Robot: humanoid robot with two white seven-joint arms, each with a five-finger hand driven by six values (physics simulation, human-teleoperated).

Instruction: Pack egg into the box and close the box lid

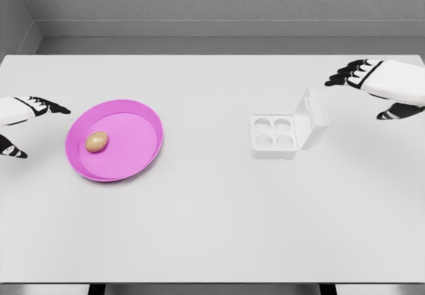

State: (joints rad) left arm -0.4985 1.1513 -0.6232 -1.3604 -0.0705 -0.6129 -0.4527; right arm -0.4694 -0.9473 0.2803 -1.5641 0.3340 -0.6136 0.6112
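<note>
A tan egg (97, 141) lies in a shallow pink plate (143, 119) on the left of the white table. To the right stands a white egg box (273, 135) with several empty cups, its lid (312, 119) tilted open toward the right. My left hand (30, 125) hovers at the left edge beside the plate, fingers spread and holding nothing. My right hand (372, 92) floats at the right edge, a short way right of the lid, fingers relaxed and empty.
The white table (212, 228) spans the view, with its front edge near the bottom. A grey wall runs behind its far edge.
</note>
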